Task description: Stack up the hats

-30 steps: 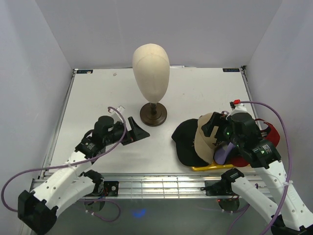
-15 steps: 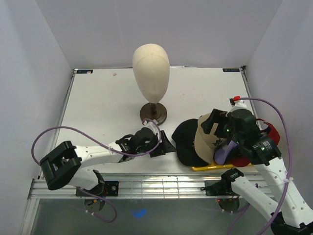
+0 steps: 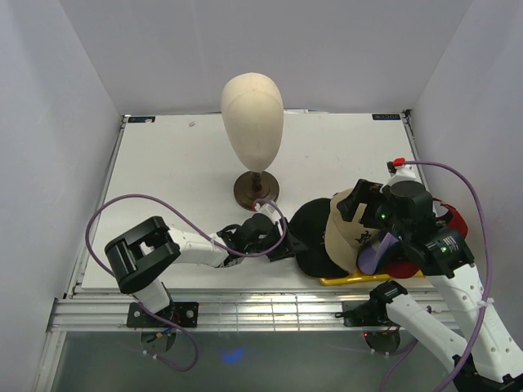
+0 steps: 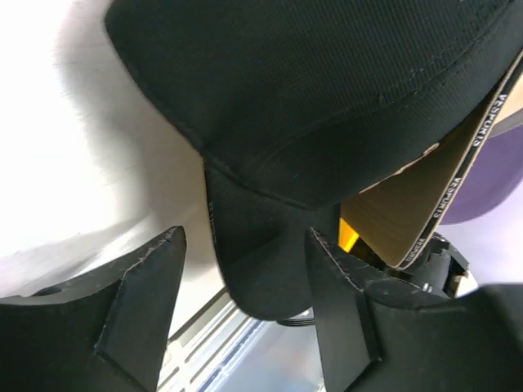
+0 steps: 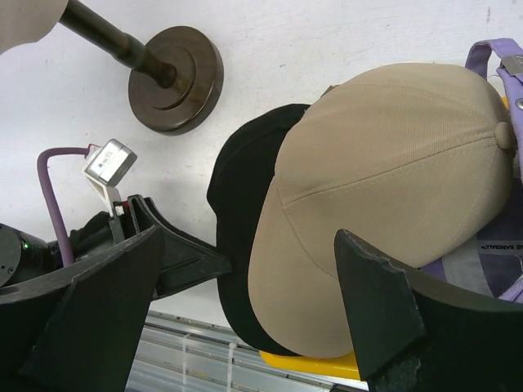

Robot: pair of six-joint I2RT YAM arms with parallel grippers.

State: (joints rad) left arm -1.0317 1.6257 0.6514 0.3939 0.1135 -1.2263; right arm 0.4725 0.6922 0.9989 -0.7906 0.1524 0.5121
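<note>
From above, the left gripper [image 3: 286, 245] lies low at the black cap [image 3: 310, 237]'s left edge, and the right gripper [image 3: 364, 220] hovers over the tan cap [image 3: 343, 233] (yellow tray [image 3: 347, 280] peeking out below). The left wrist alone shows spread fingers [image 4: 155, 278] straddling the black brim, unclamped. The right wrist shows wide, empty jaws and tan overlapping black.

"VESPORTS" along tan cap [image 4: 409, 204] tape

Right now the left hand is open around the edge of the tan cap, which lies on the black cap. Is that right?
No. The left hand is open around the edge of the black cap, as the left wrist view shows; the tan cap does lie on it.
</note>
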